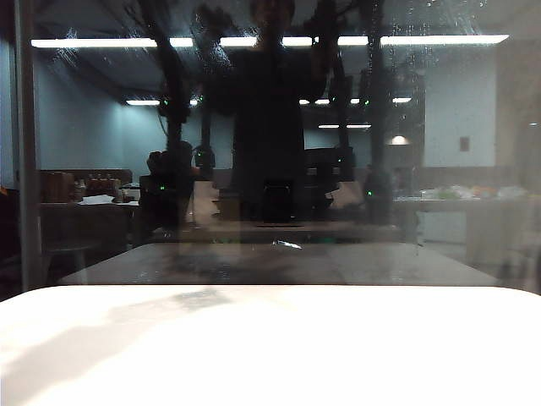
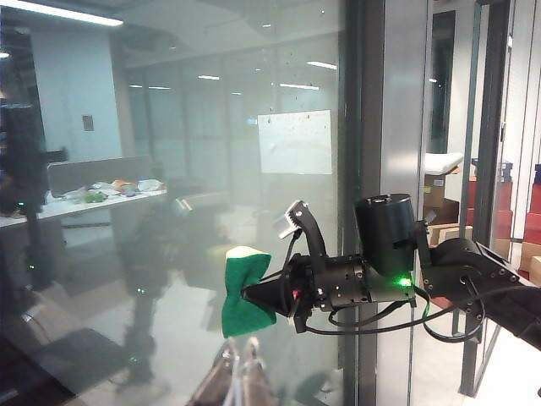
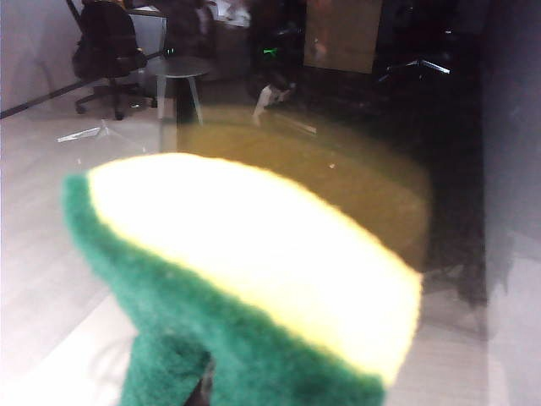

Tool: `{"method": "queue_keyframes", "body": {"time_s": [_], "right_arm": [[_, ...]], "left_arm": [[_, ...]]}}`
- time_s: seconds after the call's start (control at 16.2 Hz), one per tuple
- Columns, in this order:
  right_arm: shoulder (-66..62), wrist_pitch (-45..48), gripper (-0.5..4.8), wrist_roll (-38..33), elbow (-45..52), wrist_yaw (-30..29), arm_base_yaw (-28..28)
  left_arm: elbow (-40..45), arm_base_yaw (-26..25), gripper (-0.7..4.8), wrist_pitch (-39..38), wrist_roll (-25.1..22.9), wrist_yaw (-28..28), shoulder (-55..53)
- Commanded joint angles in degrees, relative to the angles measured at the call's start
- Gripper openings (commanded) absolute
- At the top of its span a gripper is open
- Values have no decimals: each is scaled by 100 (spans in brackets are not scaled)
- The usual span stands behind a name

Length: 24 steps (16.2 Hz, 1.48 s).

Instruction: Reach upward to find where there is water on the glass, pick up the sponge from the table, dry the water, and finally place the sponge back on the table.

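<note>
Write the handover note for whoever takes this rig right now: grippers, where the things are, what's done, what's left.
Right gripper: shut on the sponge, held up in the air close to the glass; contact with the pane cannot be told.
Left gripper: only its fingertips show at the edge of its wrist view, shut, nothing seen in it.
Table: the part in view has no sponge on it.
Done: sponge picked up and raised.
Left: dry the water, then put the sponge back on the table.
</note>
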State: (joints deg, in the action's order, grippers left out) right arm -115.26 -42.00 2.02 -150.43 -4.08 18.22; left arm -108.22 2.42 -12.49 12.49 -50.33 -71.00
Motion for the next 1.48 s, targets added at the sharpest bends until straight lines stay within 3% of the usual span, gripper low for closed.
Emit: {"method": "queue_keyframes", "body": {"time_s": [0.06,0.25,0.37,0.62,0.86,0.99,1.11,1.48], "right_arm": [[173,-142,-9,223,15,334,-46],[726,-232,-9,855,15,616,-63],[1128,-181,-9,887,15,555,-214],[1860,-330,-9,866,15,487,-876],[2535,-758,-9,201,26,-273,-2133],[2815,-850,-9,184,162,-223,-2326],[3307,-745,-9,181,846,-203,-2317],[5252,55,-9,184,4232,-201,-2306]], "left_arm": [[-28,-4,-6,98,-7,15,33],[-28,-4,-6,105,-9,15,39],[-28,-4,-6,103,-9,17,55],[-28,-4,-6,103,-24,22,96],[-28,-2,-6,83,-201,22,114],[-28,-2,-6,52,-199,20,127],[-28,-2,-6,15,-201,24,144],[-26,-2,-6,-304,-476,238,278]]}}
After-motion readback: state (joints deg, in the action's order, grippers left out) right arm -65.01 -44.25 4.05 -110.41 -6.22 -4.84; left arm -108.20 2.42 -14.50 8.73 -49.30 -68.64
